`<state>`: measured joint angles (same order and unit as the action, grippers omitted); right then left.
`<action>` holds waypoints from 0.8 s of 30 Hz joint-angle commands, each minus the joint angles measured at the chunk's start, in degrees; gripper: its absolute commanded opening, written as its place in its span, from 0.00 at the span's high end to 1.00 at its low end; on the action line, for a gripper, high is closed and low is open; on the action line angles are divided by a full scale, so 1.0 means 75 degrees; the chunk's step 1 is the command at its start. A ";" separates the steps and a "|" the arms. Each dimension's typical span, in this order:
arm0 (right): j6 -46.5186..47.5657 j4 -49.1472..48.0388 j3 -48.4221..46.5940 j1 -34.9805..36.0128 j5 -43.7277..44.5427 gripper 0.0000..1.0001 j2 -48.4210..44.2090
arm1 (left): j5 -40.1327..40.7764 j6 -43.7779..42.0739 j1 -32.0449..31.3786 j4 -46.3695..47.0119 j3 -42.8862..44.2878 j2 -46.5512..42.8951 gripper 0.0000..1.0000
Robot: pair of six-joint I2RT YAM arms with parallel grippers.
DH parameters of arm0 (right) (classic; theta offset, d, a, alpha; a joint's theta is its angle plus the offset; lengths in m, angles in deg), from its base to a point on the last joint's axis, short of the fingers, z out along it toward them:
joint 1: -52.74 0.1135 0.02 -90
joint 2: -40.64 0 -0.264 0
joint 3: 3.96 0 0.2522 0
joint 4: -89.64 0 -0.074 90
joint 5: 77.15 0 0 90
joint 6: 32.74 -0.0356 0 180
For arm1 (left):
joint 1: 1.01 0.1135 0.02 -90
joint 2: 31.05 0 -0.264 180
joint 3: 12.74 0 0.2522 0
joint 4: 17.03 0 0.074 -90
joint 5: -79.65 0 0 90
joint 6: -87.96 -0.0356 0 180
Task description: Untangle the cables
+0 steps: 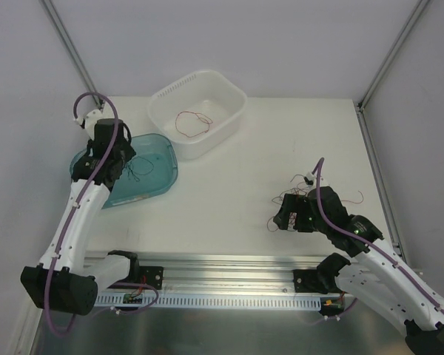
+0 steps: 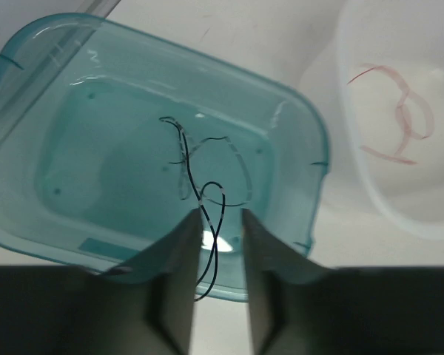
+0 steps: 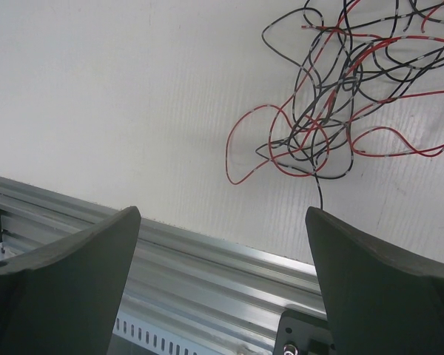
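Observation:
The cables are thin red and black wires. A tangled clump (image 3: 333, 96) (image 1: 302, 186) lies on the white table at the right. My right gripper (image 3: 222, 211) (image 1: 276, 220) stands wide open above the clump, with nothing between its fingers. One black cable (image 2: 183, 155) (image 1: 140, 167) lies curled in the teal tray (image 2: 96, 148) (image 1: 160, 182). Its tail is below the narrow gap of my left gripper (image 2: 220, 214) (image 1: 121, 164), whose jaws stand slightly apart above the tray. A red cable (image 2: 407, 118) (image 1: 193, 122) lies in the white basin (image 2: 370, 192) (image 1: 163, 97).
An aluminium rail (image 3: 207, 266) (image 1: 229, 266) runs along the table's near edge. The basin stands at the back centre and the teal tray at the back left. Metal frame posts (image 1: 68, 44) rise at the far corners.

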<state>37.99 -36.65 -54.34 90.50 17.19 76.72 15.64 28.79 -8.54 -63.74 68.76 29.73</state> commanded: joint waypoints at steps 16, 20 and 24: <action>0.0014 0.0920 -0.0823 -0.0019 0.2653 0.01 0.1176 | -0.3930 -0.1263 0.0195 0.0256 -0.1753 -0.1316 0.01; 0.0061 0.0839 -0.0918 -0.0136 0.2913 0.05 0.1704 | -0.6006 -0.1332 0.0137 0.0257 -0.2399 -0.1493 0.01; -0.0009 0.0453 -0.0813 -0.0603 0.3008 0.16 0.2220 | -0.6806 -0.1614 -0.0109 0.0257 -0.3067 -0.1856 0.01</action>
<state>38.45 -31.86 -58.95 88.18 36.42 91.54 -24.40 19.76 -8.01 -61.89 48.33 18.25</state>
